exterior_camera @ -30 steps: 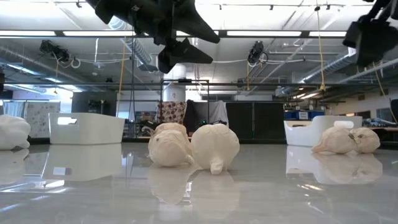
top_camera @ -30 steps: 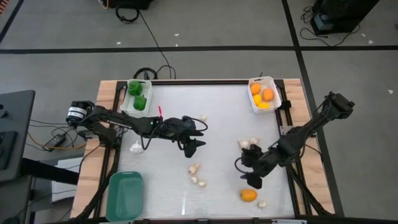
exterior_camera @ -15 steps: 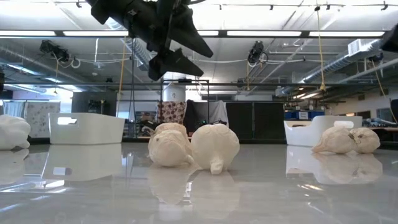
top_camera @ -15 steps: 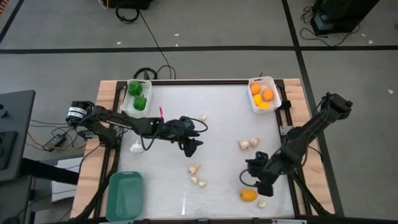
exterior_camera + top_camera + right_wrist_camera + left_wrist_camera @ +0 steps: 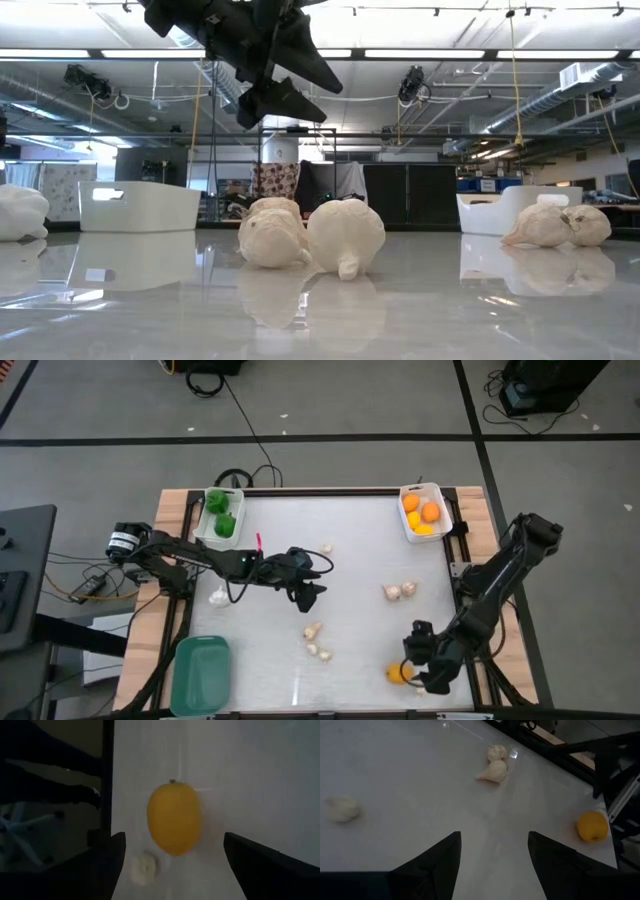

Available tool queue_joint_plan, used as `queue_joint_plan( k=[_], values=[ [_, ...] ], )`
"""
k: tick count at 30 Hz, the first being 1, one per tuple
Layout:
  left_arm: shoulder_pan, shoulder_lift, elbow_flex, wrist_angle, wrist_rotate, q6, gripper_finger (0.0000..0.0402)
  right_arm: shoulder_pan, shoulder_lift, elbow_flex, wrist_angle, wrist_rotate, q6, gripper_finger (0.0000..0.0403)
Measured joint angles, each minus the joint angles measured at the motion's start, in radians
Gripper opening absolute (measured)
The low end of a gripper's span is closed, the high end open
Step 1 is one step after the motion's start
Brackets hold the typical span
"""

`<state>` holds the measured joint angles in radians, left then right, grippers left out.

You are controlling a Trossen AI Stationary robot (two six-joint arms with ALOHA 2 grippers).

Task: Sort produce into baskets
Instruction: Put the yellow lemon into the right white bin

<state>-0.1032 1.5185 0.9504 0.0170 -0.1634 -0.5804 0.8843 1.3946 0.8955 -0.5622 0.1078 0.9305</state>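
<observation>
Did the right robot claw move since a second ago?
Yes. The right gripper slid toward the table's front edge, away from the white bin of oranges, and now sits by the loose orange fruit.

Produce scattered between bins at table corners.

Far-left bin (image 5: 221, 515) holding peppers (image 5: 221, 522); far-right bin (image 5: 425, 511) holding fruits (image 5: 421, 512). Large bin (image 5: 200, 674) at near-left corner. Loose fruit (image 5: 398, 673) near the front-right edge, beside right gripper (image 5: 416, 663); garlic pieces (image 5: 316, 640) mid-table.
</observation>
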Motion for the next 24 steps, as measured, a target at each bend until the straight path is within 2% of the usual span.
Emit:
queue_joint_plan(
  k=[6, 11, 18, 24],
  values=[
    [-0.003, 0.0, 0.0, 0.0, -0.009, 0.0, 0.0236, 0.006, 0.108, 0.0, 0.048, 0.025, -0.044, 0.0385],
    [-0.003, 0.0, 0.0, 0.0, -0.009, 0.002, 0.0236, 0.004, 0.186, -0.001, 0.106, 0.009, -0.049, 0.039],
    [-0.002, 0.0, 0.0, 0.0, -0.023, 0.03, 0.0236, 0.003, 0.28, -0.001, 0.19, 0.003, 0.051, 0.0367],
    [-0.002, 0.001, 0.0, 0.03, -0.001, 0.099, 0.0236, -0.01, 0.283, -0.002, 0.192, 0.011, 0.092, 0.0316]
  ],
)
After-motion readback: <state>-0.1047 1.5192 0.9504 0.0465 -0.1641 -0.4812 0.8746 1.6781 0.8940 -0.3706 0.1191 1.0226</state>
